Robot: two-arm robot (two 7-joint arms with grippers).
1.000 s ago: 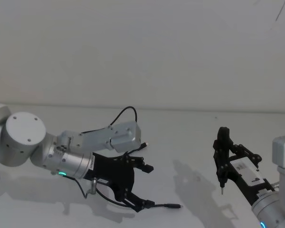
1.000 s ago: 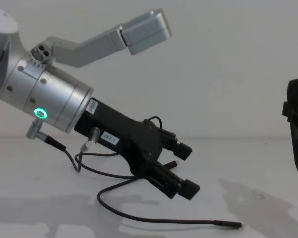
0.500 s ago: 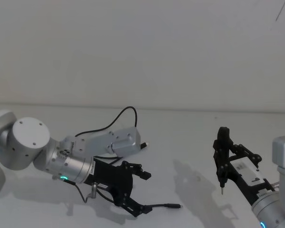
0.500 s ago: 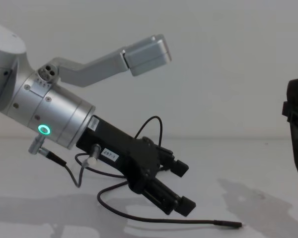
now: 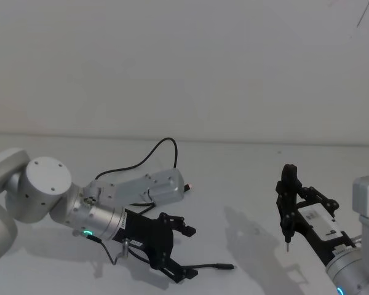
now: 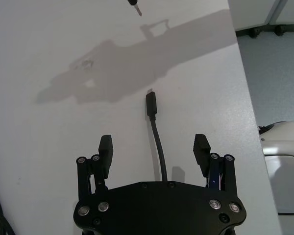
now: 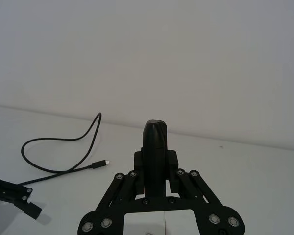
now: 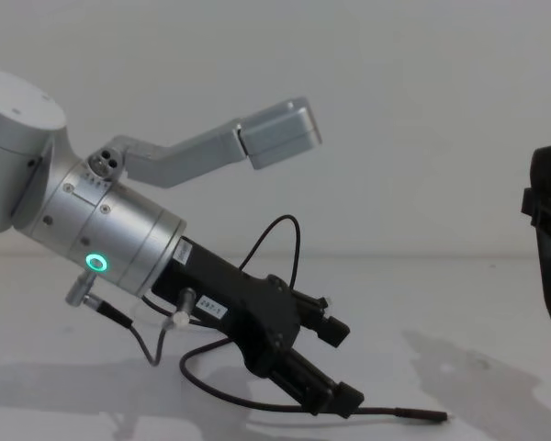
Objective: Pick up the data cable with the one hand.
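A plain off-white wall (image 5: 184, 61) is seen behind a smooth, matte white tabletop (image 5: 246, 178). In the left wrist view, grey floor (image 6: 274, 98) is seen past the tabletop's edge.

The left arm's fat silver cylinder (image 8: 101, 230), of brushed metal and ringed by a green ring light (image 8: 96, 263), is angled down over the left half of the tabletop. A grey box-shaped module (image 8: 277, 134) is carried above it on a slim bracket, and a short black wire (image 8: 119, 312) with silver connectors is looped beneath it.

The left gripper (image 5: 186, 252), black and angular with a small white label, is lowered close to the tabletop near its near edge. Its jaws are spread wide and nothing is held. In the left wrist view, the data cable (image 6: 158, 142) is seen running between the two fingers; whether it is touched cannot be told.

The right gripper (image 7: 156, 128), black and jointed, is held up over the right side of the tabletop, well apart from the cable. Its jaws are closed around a black screwdriver-like tool.

The cable, a thin glossy black cord, is laid on the left half of the tabletop in a loose curl that arches toward the far edge. Its slim cylindrical plug (image 5: 221, 267) is rested toward the near edge, just beyond the left gripper. Its small flat plug (image 7: 102, 163) is rested farther back.
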